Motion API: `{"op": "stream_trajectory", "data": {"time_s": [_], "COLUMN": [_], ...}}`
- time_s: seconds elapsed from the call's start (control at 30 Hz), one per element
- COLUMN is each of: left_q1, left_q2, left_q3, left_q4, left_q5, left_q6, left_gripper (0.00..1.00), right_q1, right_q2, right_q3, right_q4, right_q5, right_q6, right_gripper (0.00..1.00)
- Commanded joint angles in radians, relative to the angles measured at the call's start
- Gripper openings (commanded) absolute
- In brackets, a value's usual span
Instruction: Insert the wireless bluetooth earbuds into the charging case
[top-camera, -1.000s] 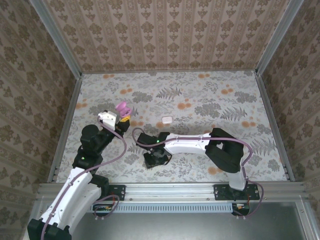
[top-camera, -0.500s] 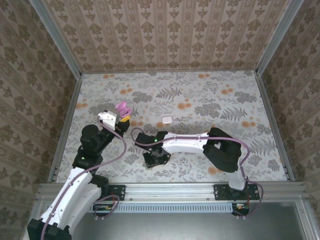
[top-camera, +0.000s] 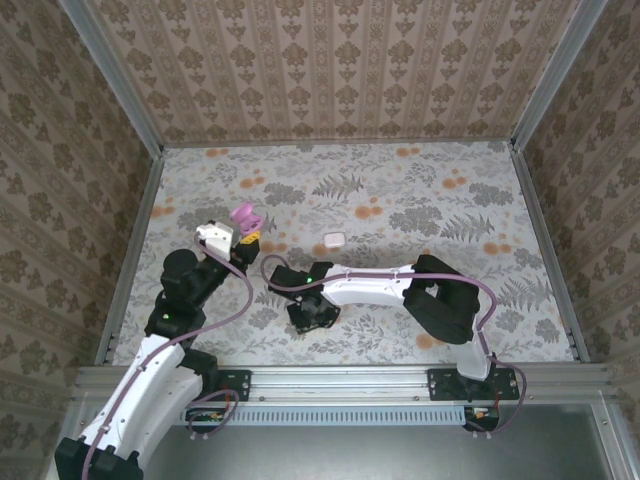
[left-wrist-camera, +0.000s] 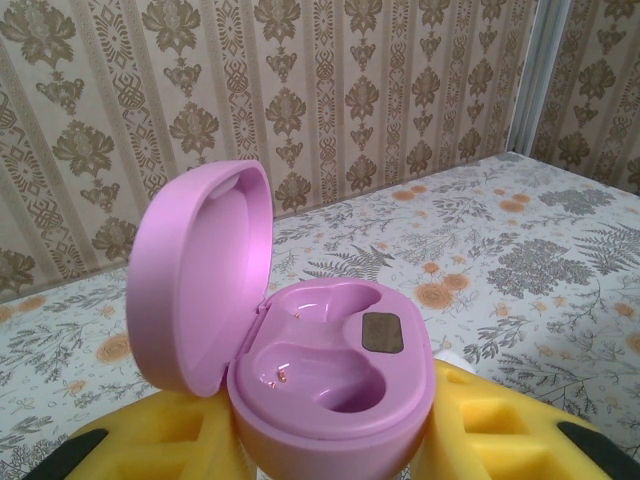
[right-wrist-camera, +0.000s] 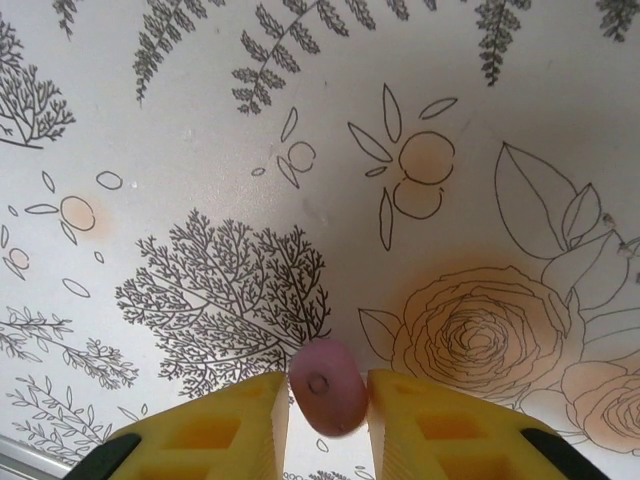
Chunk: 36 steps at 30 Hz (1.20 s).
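Right wrist | earbud (right-wrist-camera: 328, 386) — small pink oval | between yellow fingers (right-wrist-camera: 222, 426)

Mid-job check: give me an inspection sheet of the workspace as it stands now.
Surface: floral-print table cover, flat, no spills seen.
Job's things: small pink oval earbud between the right fingers; pink-purple plastic charging case, lid open, both wells empty.
Clutter: white rounded-square box mid-table.
Grippers: right gripper closing on the earbud; left gripper shut on the case.
Cables: purple cables along both arms, no snag seen.
Surroundings: patterned walls.
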Motion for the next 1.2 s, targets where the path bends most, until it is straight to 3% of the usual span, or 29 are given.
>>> {"op": "stream_trajectory", "data": {"time_s": [0.0,0.77,0.97,1.17], "left_q1": [0.002,0.002,0.004,0.001], "left_q2": [-0.016,-0.017,-0.009,0.035], "left_q3": [-0.008,-0.008,-0.005,0.004], "left_q4": [0.014,0.012,0.018,0.051], "left_q5": [0.006,0.008,0.021,0.076], "left_q6": [0.002,0.003,0.002,-0.014], "left_gripper": [0.38,0.38,0.38,0.38], "right_q1": [0.006,-0.002,-0.019,-0.093], "right_q2": [0.028,0.029,-0.090,-0.316], "right_q3": [0.027,0.020,-0.030,-0.160], "right_q4": [-0.038,-0.030,0.013,0.107], "right_q5": [0.031,0.070,0.105,0.091], "right_q6": [-0.014,-0.015,-0.015,-0.011], "right_gripper": [0.29,0.24,0.23,0.23]}}
